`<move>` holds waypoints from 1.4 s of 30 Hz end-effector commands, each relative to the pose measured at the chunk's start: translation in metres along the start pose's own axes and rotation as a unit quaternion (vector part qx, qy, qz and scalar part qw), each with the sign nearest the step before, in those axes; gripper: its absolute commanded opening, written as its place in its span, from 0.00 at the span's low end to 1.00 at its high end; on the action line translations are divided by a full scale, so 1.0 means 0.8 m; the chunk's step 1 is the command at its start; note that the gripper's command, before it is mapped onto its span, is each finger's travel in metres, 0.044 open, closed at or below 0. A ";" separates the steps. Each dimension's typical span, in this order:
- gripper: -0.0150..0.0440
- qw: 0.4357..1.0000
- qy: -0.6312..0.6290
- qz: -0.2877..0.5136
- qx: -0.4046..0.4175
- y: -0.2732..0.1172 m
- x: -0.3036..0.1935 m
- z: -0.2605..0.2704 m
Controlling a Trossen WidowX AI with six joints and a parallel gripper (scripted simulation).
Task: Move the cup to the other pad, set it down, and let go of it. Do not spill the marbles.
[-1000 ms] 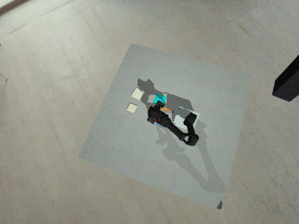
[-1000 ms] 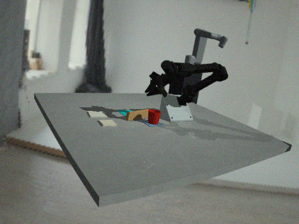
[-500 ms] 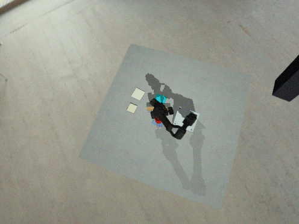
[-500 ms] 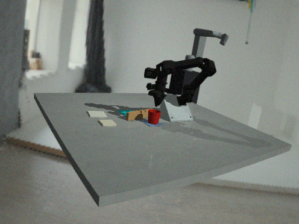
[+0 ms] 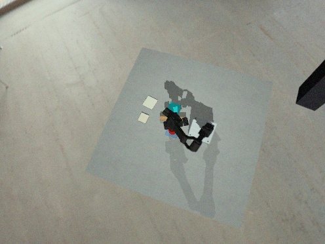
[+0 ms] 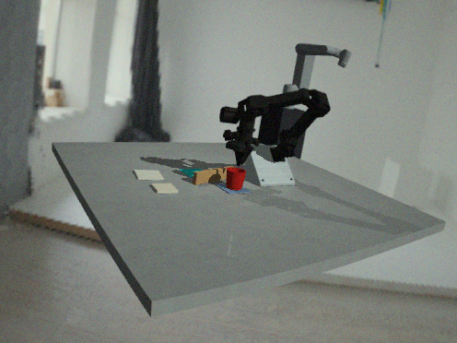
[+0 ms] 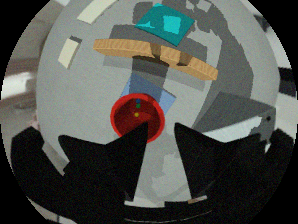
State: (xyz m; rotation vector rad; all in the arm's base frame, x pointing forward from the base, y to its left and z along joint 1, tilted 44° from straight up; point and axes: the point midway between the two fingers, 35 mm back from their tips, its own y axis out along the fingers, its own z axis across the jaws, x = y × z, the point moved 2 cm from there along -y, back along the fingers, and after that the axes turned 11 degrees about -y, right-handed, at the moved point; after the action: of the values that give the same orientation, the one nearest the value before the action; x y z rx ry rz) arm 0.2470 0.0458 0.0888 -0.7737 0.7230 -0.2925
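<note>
Red cup (image 6: 235, 178) on blue pad (image 7: 148, 91) | end effector (image 6: 240, 159) just above cup, half-closed, grasping nothing | advice: center over rim, descend straight, squeeze gently, keep marbles (image 7: 136, 110) level.

The arm (image 6: 281, 117) is matte black all over, built of 6 blocky, rounded links. Its base (image 6: 273, 171) is a pale grey wedge with small dark screw dots at the corners. The gripper (image 7: 158, 143) ends in 2 black, tapering fingers, pointed towards 12 o'clock in the wrist view.
</note>
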 end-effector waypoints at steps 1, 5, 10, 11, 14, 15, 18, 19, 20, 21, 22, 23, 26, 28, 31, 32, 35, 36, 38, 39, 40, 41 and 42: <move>0.50 1.000 0.002 0.002 0.001 0.009 0.000 0.000; 0.50 1.000 0.002 0.002 0.001 0.017 0.000 0.000; 0.50 1.000 0.002 0.002 0.001 0.027 0.000 0.000; 0.50 1.000 0.002 0.002 0.001 0.029 0.000 0.000; 0.50 1.000 0.002 0.002 0.001 0.035 0.000 0.000; 0.50 1.000 0.002 0.002 0.001 0.037 0.000 0.000; 0.50 1.000 0.002 0.002 0.001 0.043 -0.001 0.000; 0.50 1.000 0.002 0.002 0.002 0.045 -0.001 0.000; 0.50 1.000 0.002 0.002 0.002 0.047 -0.001 0.000; 0.50 1.000 0.002 0.002 0.002 0.049 -0.001 0.000; 0.50 1.000 0.002 0.002 0.002 0.051 -0.002 0.000; 0.50 1.000 0.002 0.003 0.002 0.053 -0.002 0.000; 0.50 1.000 0.002 0.003 0.002 0.059 -0.003 0.000; 0.50 1.000 0.002 0.003 0.002 0.063 -0.003 0.000; 0.50 1.000 0.002 0.004 0.003 0.067 -0.004 0.000; 0.50 1.000 0.002 0.004 0.003 0.067 -0.004 0.000; 0.46 1.000 0.000 0.002 0.001 0.065 -0.003 0.000; 0.42 1.000 0.000 0.002 0.001 0.065 -0.003 0.000; 0.36 1.000 0.000 0.002 0.001 0.065 -0.003 0.000; 0.35 1.000 0.000 0.002 0.001 0.065 -0.003 0.000; 0.34 1.000 0.000 0.002 0.001 0.065 -0.003 0.000; 0.33 1.000 0.000 0.002 0.001 0.065 -0.003 0.000; 0.31 1.000 0.000 0.002 0.001 0.065 -0.003 0.000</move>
State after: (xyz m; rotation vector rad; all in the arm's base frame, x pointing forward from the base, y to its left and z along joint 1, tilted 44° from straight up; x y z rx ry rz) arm 0.2440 0.0831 0.0520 -0.7694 0.7250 -0.2895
